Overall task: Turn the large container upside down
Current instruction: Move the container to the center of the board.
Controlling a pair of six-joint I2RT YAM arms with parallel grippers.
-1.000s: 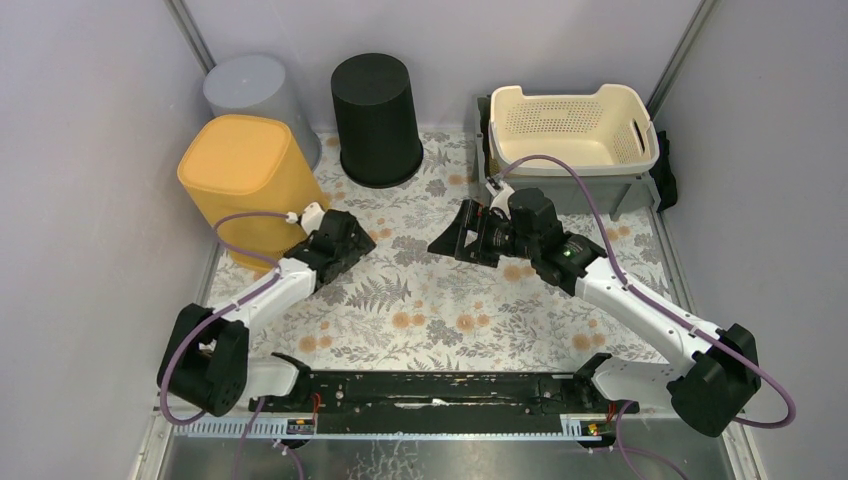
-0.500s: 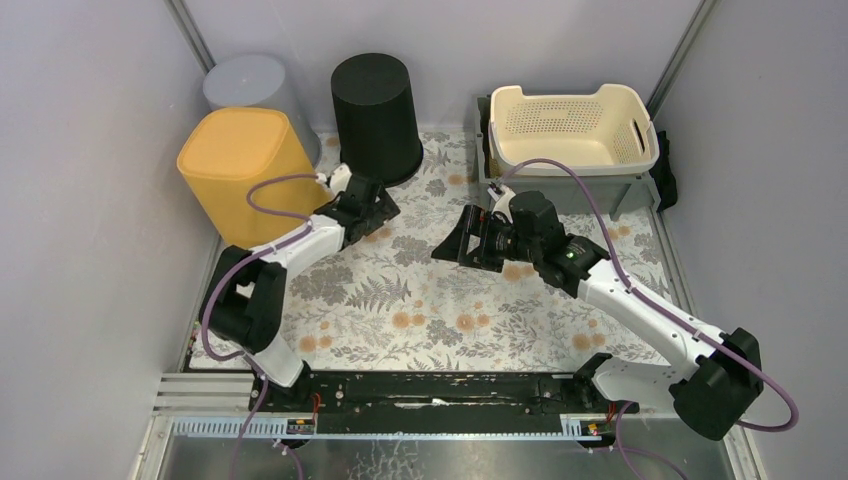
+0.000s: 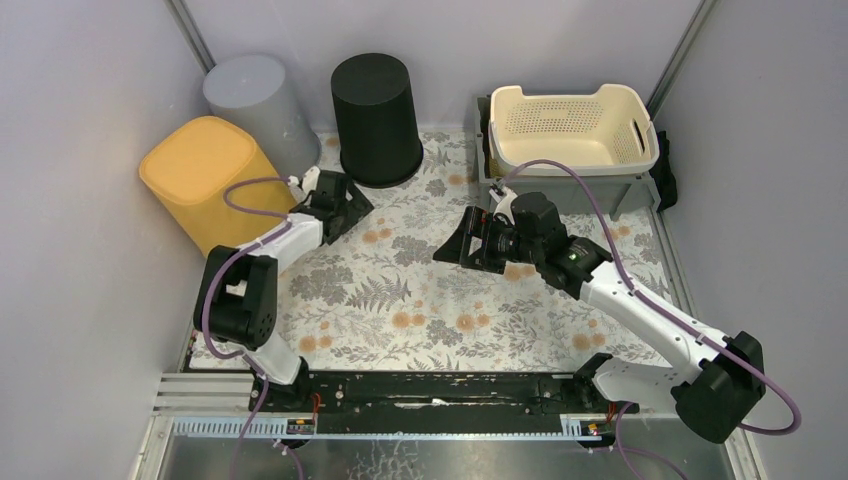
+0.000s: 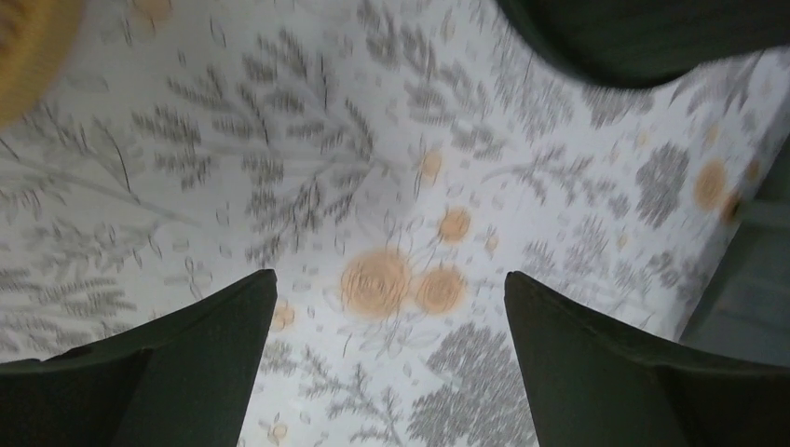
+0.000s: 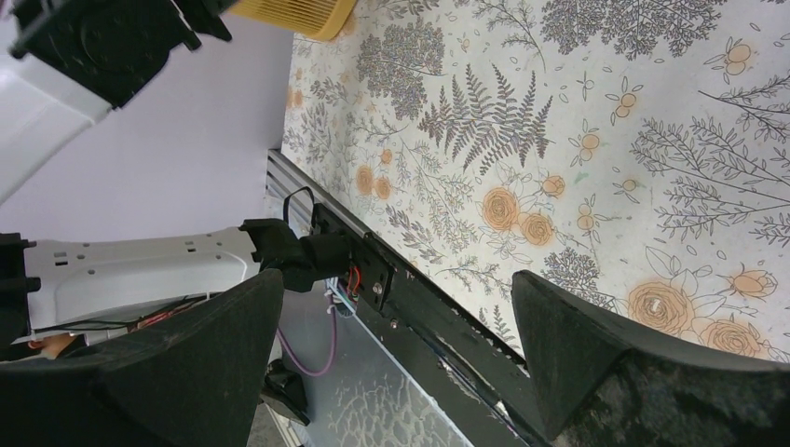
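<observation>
Yellow container [image 3: 200,180], grey bin [image 3: 255,95], black bin [image 3: 376,115], floral tablecloth [image 3: 430,300].

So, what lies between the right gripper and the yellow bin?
In the top view, the left gripper sits between the right gripper and the yellow bin. The rest of that stretch is bare floral mat.

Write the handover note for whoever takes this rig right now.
Left gripper: open, empty, low over the table, between the yellow container and the black bin. Whether it touches the yellow one cannot be told.
Right gripper: open, empty, above mid-table.
Things: yellow container base up, apparently tipped toward the left wall. Grey bin and black bin also base up. Cream basket open side up on the grey crate.
Done: yellow container looks inverted.
Left: probably settle it flat, then draw both arms back.
</observation>
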